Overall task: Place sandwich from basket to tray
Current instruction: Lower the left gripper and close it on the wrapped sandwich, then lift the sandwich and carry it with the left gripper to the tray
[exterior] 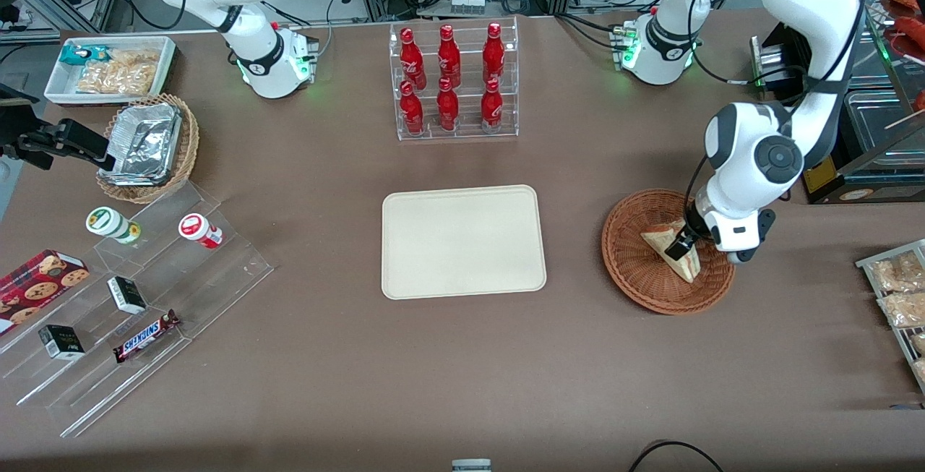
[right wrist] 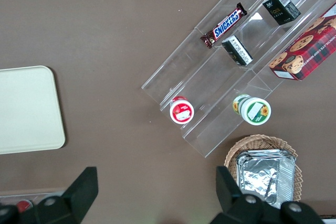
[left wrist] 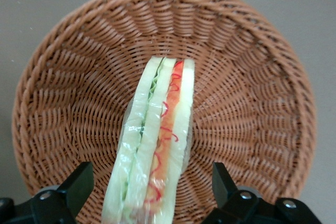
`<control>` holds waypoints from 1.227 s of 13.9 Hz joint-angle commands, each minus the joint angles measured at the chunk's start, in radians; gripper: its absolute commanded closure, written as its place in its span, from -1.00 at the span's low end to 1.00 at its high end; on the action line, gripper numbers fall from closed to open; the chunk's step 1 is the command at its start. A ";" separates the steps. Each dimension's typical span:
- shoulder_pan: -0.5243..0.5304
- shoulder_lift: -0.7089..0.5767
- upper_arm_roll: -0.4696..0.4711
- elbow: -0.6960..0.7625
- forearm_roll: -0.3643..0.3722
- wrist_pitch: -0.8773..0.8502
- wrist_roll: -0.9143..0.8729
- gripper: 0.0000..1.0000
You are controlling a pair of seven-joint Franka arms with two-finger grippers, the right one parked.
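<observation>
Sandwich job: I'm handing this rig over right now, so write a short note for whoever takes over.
Gripper: above the basket, fingers open on either side of the sandwich, not closed on it.
Sandwich: in the basket, standing on edge, filling layers facing the wrist camera.
Tray: flat on the table between the basket and the parked arm's end, nothing on it.
Done: gripper lined up over the sandwich.
Left: lower, close on it, lift, carry to the tray, release.
</observation>
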 commanded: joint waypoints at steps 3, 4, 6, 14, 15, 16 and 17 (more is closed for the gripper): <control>-0.002 0.025 -0.001 0.002 -0.005 0.003 -0.008 0.41; -0.002 0.020 -0.001 0.003 -0.002 -0.017 -0.001 0.79; -0.002 -0.003 -0.003 0.025 -0.001 -0.090 0.092 0.92; -0.005 0.047 -0.167 0.388 0.008 -0.517 0.419 0.89; -0.005 0.070 -0.204 0.413 0.010 -0.516 0.416 0.90; -0.005 0.097 -0.246 0.443 0.013 -0.514 0.401 0.92; -0.027 0.129 -0.277 0.485 0.027 -0.516 0.358 0.92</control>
